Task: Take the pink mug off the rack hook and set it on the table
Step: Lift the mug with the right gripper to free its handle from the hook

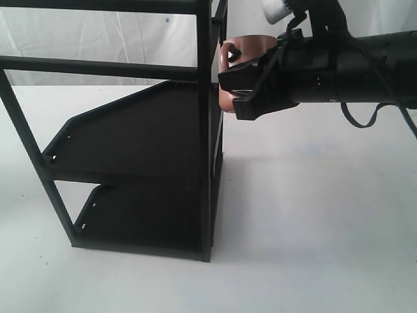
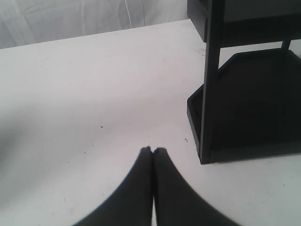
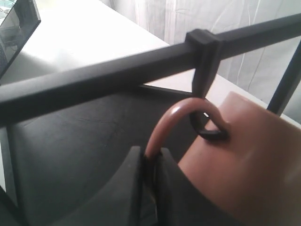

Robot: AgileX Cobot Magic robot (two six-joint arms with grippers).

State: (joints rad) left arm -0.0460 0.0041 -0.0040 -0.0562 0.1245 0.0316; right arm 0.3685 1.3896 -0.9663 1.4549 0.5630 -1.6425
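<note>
The pink mug [image 1: 251, 47] [image 3: 249, 160] hangs high at the right side of the black rack [image 1: 163, 137]. Its loop handle [image 3: 176, 120] still goes round the rack hook [image 3: 207, 129], a thin black peg curling under the handle below a clip on the rack's bar. My right gripper [image 1: 236, 75] [image 3: 149, 157] is shut on the handle's lower part, its two fingers pinching the pink loop. Well above the white table [image 1: 313, 215] [image 2: 84, 84], my left gripper [image 2: 152, 150] is shut with nothing in it; it does not show in the exterior view.
The rack's dark shelves [image 1: 130, 140] and its upright post [image 1: 204, 130] stand just left of the mug. A horizontal bar [image 3: 108, 77] crosses right above the handle. The rack's foot [image 2: 244, 117] stands on the table beside the left gripper.
</note>
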